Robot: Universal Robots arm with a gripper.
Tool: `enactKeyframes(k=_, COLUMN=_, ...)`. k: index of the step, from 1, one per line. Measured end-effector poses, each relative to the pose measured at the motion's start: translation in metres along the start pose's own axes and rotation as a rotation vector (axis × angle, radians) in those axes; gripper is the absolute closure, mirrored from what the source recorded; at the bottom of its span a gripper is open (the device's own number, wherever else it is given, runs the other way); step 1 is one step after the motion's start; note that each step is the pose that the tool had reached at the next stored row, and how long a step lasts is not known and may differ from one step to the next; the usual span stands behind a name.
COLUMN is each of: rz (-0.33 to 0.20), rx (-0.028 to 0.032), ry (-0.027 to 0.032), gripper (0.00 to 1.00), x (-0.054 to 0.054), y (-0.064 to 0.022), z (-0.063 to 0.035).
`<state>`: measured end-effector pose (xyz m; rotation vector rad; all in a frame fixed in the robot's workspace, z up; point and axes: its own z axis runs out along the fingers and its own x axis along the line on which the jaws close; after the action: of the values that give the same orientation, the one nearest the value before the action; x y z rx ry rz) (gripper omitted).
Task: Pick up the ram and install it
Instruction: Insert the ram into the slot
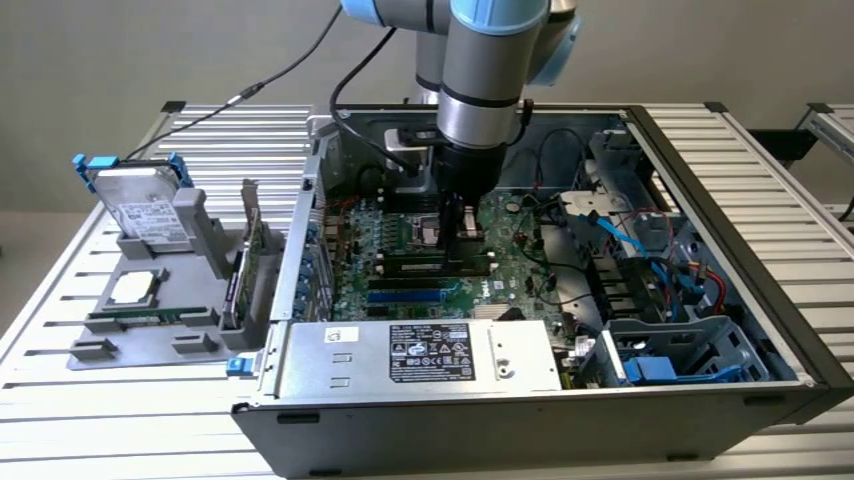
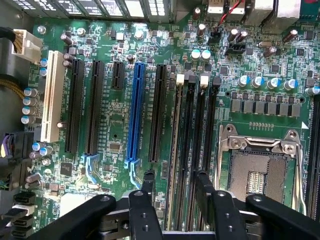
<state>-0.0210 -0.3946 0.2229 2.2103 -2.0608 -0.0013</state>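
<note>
Lower centre of the exterior view, nearest: power supply [image 1: 441,352], skip it. Behind it, mid-frame on the motherboard [image 1: 514,230], the ram [image 1: 424,264] stands edge-up in a memory slot. You can't tell whether the latches are closed. The end effector [image 1: 465,232] hangs just above it with its fingers [image 2: 148,182] spread apart either side of the stick, gripping nothing. Treat the ram as light, stiff, thin and fragile. Take it mid-length along the top edge and stay off the contacts. The hard drive [image 1: 140,205] stands far back at the exterior view's left, well apart.
</note>
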Motion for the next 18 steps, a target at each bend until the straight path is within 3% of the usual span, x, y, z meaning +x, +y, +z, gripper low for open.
enactKeyframes(k=5, rz=0.000, rx=0.0000, ry=0.0000, gripper=0.55, x=0.001, y=0.0034, z=-0.0163)
enactKeyframes(k=9, rz=0.000, rx=0.0001, ry=-0.0002, gripper=0.56, x=0.001, y=0.0039, z=-0.0198)
enactKeyframes(k=10, rz=0.000, rx=0.0001, ry=-0.0001, gripper=0.63, x=0.001, y=0.0039, z=-0.0199)
enactKeyframes(k=11, rz=0.000, rx=0.0001, ry=-0.0002, gripper=0.63, x=0.001, y=0.0039, z=-0.0198)
enactKeyframes(k=12, rz=0.000, rx=0.0001, ry=-0.0001, gripper=0.75, x=0.001, y=0.0039, z=-0.0199)
enactKeyframes(k=14, rz=0.000, rx=0.0001, ry=-0.0001, gripper=0.87, x=0.001, y=0.0039, z=-0.0199)
enactKeyframes(k=18, rz=0.000, rx=0.0001, ry=-0.0001, gripper=0.90, x=0.001, y=0.0039, z=-0.0199)
